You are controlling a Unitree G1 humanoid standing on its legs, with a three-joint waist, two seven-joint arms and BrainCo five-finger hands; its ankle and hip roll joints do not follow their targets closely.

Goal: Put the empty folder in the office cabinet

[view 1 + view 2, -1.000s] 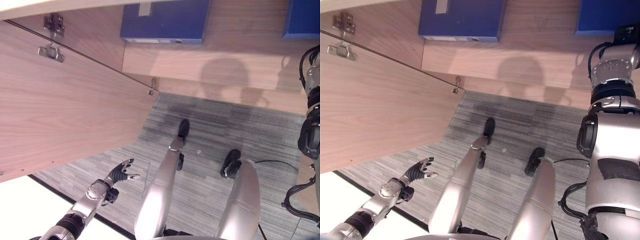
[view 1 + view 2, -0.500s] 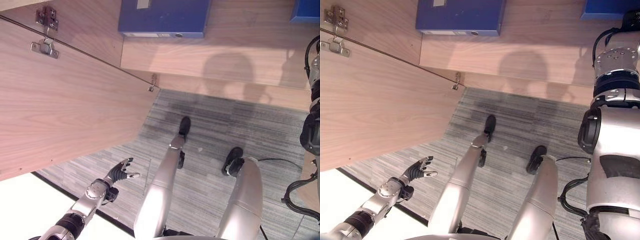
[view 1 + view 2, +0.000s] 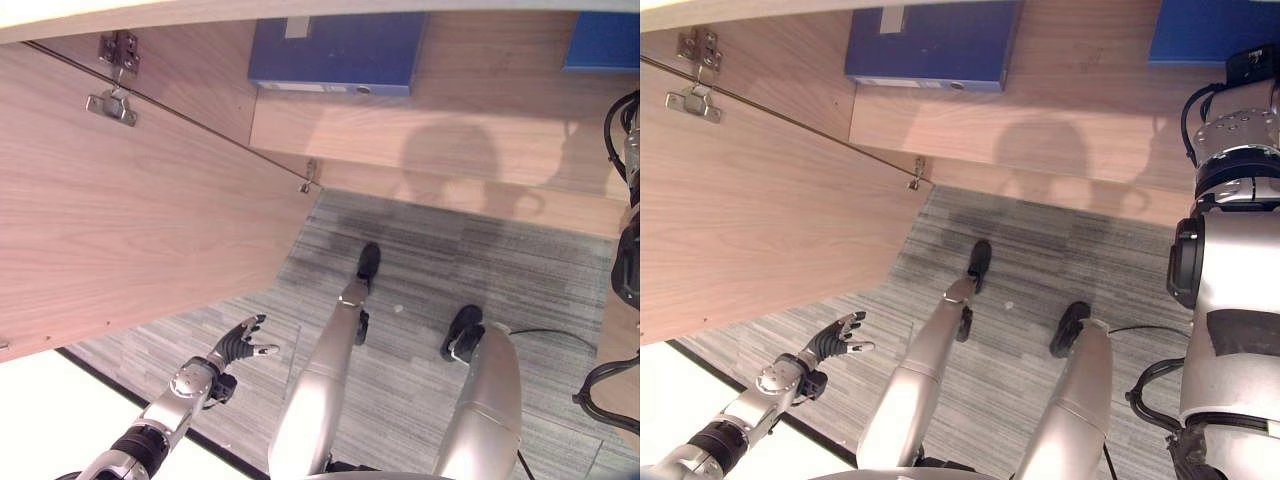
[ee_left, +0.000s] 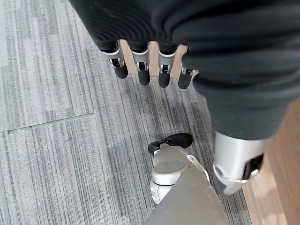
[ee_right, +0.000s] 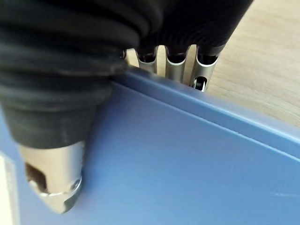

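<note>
A blue folder is loose in my opened right hand: the thumb lies on its flat face and the fingers hook over its far edge, above a wooden shelf. In the eye views this folder shows at the upper right, over the cabinet shelf, with my right arm reaching up to it. A second blue folder lies flat on the shelf at top centre. My left hand hangs low at the left over the carpet, fingers straight and holding nothing.
The cabinet's wooden door stands swung open at the left, with metal hinges near its top. Grey striped carpet runs below the cabinet's wooden base.
The whole picture has shifted a little, so the camera moved. My left hand keeps its pose, and the blue folder stays at the upper right.
</note>
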